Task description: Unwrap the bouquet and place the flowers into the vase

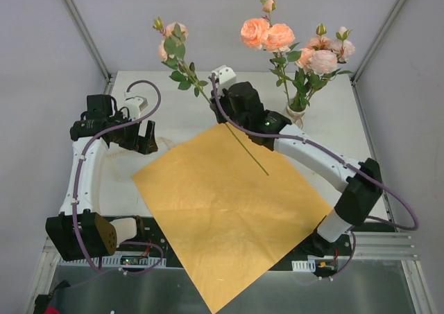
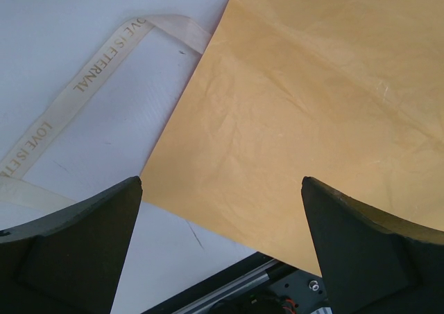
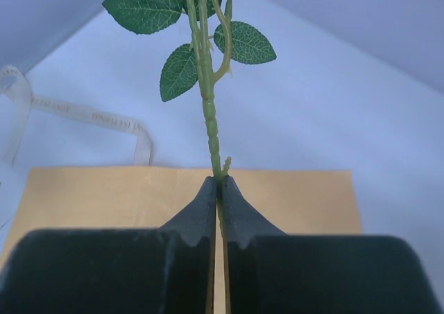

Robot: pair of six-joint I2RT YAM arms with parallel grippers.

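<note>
Top external view, from the left: the left pincer (image 1: 141, 138) was seen above the table (image 1: 361, 130), its fingers spread fully apart and nothing held between them. Its place off to the side was judged to leave room for the other arm. In its wrist view the cream ribbon (image 2: 97, 71) was found loose on the table ahead of its left finger, untied. The orange paper (image 1: 229, 217) was spread flat beneath the gap and the right finger. From this the unwrapping was judged done.

Further right, the right pincer (image 3: 218, 184) was shown shut tight on the thin stem of a single rose (image 1: 171, 40). The stem was pinched partway along its length. The leaves and blooms were carried up and to the left of the fingers, and the bare lower end trailed behind them, over the paper. A mid-stem hold was judged sensible, since it leaves the lower end free to enter a narrow mouth.

The vase (image 1: 297, 113) stood to the right of this pincer, well apart from it, with several roses (image 1: 277, 37) already upright in it. The held stem was slanted, so a turn toward vertical was judged necessary before lowering. The vase was short, slim and already crowded. A sideways nudge was therefore judged able to tip it, or the stem could catch on the leaves.
</note>
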